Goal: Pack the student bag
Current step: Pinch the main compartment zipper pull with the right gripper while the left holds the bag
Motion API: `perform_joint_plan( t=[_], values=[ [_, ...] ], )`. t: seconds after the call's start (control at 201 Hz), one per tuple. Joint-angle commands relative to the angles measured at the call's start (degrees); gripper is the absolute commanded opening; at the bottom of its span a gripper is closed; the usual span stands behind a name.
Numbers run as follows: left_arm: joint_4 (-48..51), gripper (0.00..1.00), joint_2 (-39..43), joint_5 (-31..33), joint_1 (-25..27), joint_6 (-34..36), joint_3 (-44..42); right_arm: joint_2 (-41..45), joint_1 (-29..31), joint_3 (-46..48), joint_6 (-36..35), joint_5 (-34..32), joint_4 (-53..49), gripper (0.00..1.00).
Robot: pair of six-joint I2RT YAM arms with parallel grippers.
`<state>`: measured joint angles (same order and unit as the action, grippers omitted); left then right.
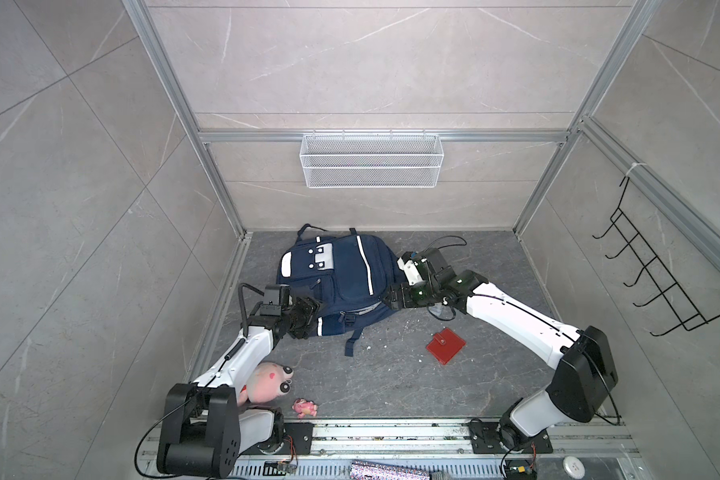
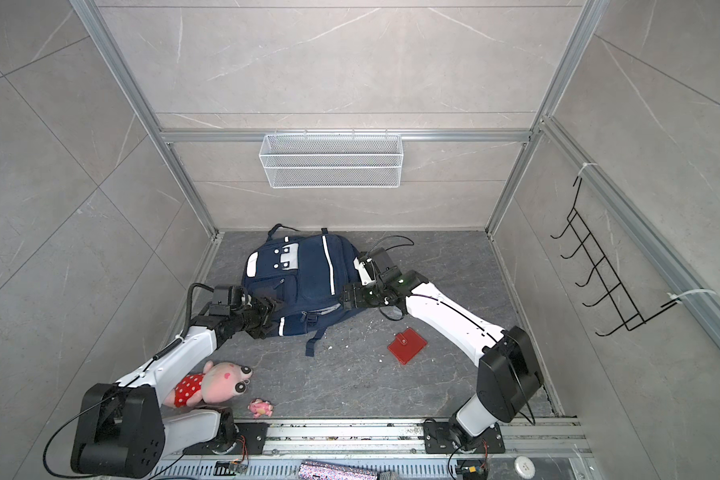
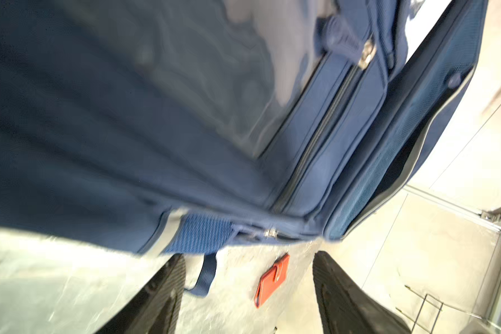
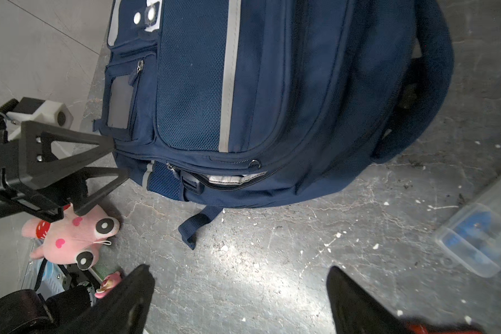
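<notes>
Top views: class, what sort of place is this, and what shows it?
Probably a robot test cell: aluminium frame around tiled walls, two robot arms bolted to a rail, the student bag lying on the floor.

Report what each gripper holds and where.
Nothing held: the left gripper is open beside the student bag, the right gripper open above the floor.

No text, label, brand or number was legible in any view. Bag (image 4: 272, 86) and wallet (image 1: 445, 345) showed no print that could be made out.
</notes>
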<state>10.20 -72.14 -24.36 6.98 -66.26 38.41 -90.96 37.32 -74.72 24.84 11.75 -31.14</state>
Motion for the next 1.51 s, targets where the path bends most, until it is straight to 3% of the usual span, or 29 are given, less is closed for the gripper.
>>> perform_joint_plan(
  t=[0.0, 0.11, 0.259, 0.443, 0.707, 0.941, 1.33, 1.504],
  values=[
    [-5.08, 0.78, -2.44, 0.54, -0.28, -1.88, 0.82, -1.02, 1.66, -1.78, 1.25, -0.77, -1.86, 0.94],
    [-10.48, 0.99, -4.57, 1.79, -0.3, -5.94, -1.23, -1.7, 3.04, -2.0, 1.26, -0.87, -1.92, 0.94],
    [-14.13, 0.97, -5.12, 5.78, -0.3, -9.2, -3.27, -2.74, 4.59, -2.36, 1.61, -1.55, -1.27, 0.94],
    [-18.92, 0.61, -7.38, 7.19, -0.63, -10.31, -4.17, -4.66, 5.89, -2.75, 1.57, -1.23, -0.04, 0.94],
    [-23.49, 0.0, -9.78, 5.05, -0.57, -11.09, -5.39, -7.99, 6.97, -2.35, 2.14, 2.21, 3.63, 0.93],
    [-24.21, 0.0, -6.09, 3.46, 0.84, -13.55, -6.29, -13.56, 7.01, -6.63, 0.66, 6.1, 5.47, 0.92],
    [-19.87, 0.0, -4.74, 5.75, 7.14, -16.56, 2.38, -21.98, 6.99, -15.82, -2.28, 9.87, 5.99, 0.65],
    [-21.25, 0.0, -7.07, 5.36, 8.81, -18.53, 4.68, -26.63, 7.12, -22.51, -4.3, 5.87, -1.06, 0.52]
  ],
)
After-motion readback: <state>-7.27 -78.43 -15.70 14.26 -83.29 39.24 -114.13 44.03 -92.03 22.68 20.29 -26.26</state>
